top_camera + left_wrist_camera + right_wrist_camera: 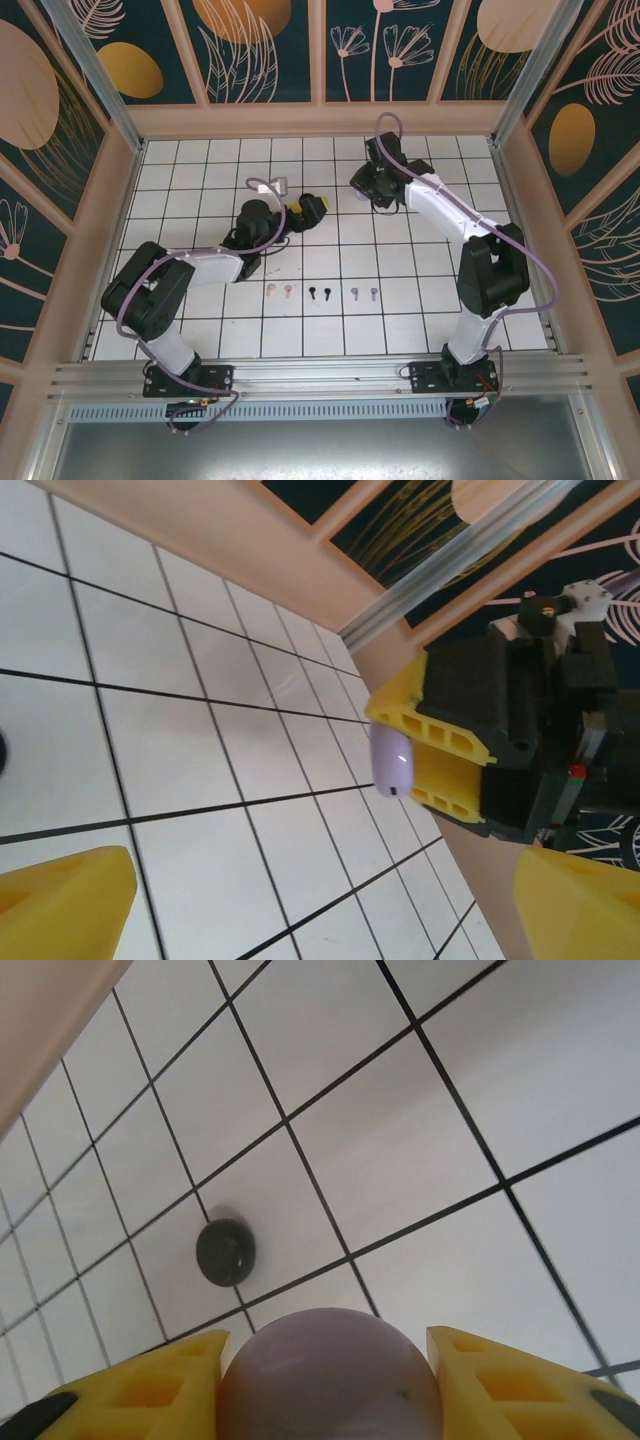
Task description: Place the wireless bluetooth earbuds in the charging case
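My right gripper (328,1342) is shut on a round lavender charging case (330,1380), held above the tiled floor. From the left wrist view the same case (391,763) appears edge-on between the right gripper's yellow fingers (440,735). My left gripper (320,872) is open and empty, facing the case from a short distance; in the top view it (312,206) sits just left of the right gripper (358,186). The earbuds lie in a row on the floor nearer the arm bases: a pink pair (280,291), a black pair (320,293) and a lavender pair (363,293).
A black round case (225,1251) lies on the tiles beyond the held case. The white tiled floor (420,290) is ringed by peach walls (320,120) with aluminium posts. Both arm bases are bolted to the near rail (320,375).
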`<act>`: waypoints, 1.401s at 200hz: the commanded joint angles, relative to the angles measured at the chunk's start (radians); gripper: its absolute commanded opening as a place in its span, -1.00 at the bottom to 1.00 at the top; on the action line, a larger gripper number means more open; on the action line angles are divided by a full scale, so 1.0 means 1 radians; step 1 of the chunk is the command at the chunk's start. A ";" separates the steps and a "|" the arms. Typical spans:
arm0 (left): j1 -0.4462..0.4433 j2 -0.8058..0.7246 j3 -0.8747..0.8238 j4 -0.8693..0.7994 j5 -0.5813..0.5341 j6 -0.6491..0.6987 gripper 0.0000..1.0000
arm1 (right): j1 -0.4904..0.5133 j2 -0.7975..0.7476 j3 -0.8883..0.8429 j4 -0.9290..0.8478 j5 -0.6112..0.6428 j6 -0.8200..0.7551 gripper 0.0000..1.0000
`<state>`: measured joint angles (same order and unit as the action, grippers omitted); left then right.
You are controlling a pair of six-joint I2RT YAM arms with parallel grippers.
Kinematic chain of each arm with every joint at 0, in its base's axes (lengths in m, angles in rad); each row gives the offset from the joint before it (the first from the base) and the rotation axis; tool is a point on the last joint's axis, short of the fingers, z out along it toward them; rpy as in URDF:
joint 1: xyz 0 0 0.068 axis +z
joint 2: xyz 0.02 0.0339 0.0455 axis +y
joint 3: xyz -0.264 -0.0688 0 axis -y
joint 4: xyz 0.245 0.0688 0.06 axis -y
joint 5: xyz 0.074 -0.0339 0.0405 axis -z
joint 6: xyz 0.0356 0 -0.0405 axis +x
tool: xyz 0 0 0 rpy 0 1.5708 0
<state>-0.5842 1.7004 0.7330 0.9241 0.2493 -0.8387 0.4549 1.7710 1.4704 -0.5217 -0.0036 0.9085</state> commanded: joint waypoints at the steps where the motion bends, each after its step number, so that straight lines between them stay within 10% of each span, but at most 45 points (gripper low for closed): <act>1: -0.026 0.055 0.034 0.174 -0.034 -0.004 0.83 | 0.002 -0.054 -0.041 0.051 -0.037 0.134 -0.20; 85: -0.080 0.246 0.123 0.346 0.036 -0.075 0.32 | 0.017 -0.126 -0.123 0.120 -0.073 0.270 -0.19; 280: -0.095 0.353 0.233 0.333 0.068 -0.077 -0.12 | 0.062 -0.121 -0.104 0.127 -0.065 0.273 -0.20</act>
<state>-0.6754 2.0304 0.9424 1.2278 0.3061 -0.9150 0.5087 1.6836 1.3594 -0.4137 -0.0620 1.1667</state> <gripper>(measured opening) 0.465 0.461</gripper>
